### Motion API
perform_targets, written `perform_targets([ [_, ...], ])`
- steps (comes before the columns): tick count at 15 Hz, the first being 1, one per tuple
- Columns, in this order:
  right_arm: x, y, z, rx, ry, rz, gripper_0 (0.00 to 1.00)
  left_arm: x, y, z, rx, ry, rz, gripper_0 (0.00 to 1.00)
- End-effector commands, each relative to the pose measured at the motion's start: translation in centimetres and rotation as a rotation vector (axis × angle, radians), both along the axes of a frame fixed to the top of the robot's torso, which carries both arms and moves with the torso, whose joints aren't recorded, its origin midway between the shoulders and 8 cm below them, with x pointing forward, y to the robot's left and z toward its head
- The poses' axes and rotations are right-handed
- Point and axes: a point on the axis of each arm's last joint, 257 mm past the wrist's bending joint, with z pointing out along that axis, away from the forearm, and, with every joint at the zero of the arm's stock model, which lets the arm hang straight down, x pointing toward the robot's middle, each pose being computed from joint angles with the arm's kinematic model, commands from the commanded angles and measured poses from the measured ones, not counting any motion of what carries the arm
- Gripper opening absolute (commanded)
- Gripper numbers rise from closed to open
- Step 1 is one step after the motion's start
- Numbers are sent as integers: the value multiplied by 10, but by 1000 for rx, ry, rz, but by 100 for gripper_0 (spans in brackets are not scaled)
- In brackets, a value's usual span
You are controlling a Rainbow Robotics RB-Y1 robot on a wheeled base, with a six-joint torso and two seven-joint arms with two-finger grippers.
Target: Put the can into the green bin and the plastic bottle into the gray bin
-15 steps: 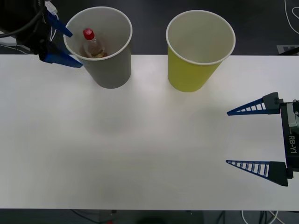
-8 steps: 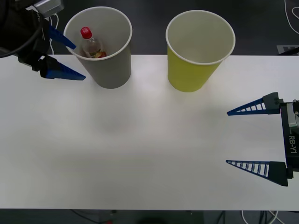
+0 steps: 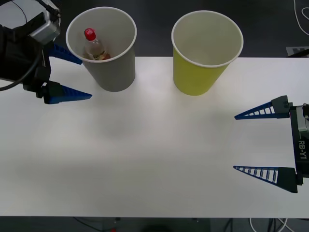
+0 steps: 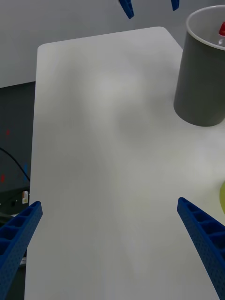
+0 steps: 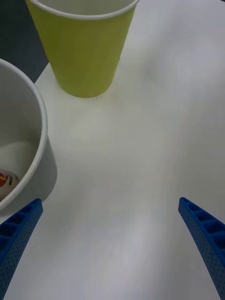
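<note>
The gray bin (image 3: 116, 72) stands at the table's far left, with the plastic bottle (image 3: 93, 44) upright inside it, red cap up. To its right stands the green bin (image 3: 195, 77); what I see of its inside is white. The can is out of view. My left gripper (image 3: 86, 79) hangs open just left of the gray bin, holding nothing. My right gripper (image 3: 235, 142) rests open over the table's right side. In the left wrist view the gripper (image 5: 109, 201) faces the green bin (image 5: 86, 51) and the gray bin (image 5: 44, 140). The right wrist view has the gray bin (image 4: 201, 84).
The white table (image 3: 145, 145) stretches bare between the two arms and in front of the bins. Its far edge runs just behind the bins, with dark floor and cables beyond. The left arm's fingers (image 4: 126, 7) show far off in the right wrist view.
My left gripper has drawn back from the gray bin's rim, toward me and slightly right, staying open. The bottle stays in the gray bin. The right arm has not moved.
</note>
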Motion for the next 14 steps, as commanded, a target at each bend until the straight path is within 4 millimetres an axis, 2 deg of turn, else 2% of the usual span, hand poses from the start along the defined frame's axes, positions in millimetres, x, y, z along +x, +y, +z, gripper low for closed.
perform_targets([
  [1,0,0,0,0,0,0,100,-8,4,-15,-15,-33,-40,100],
  [9,0,0,0,0,0,0,100,-34,31,-43,35,-139,-158,100],
  [14,0,0,0,0,0,0,100,-48,39,-59,36,-193,-220,100],
])
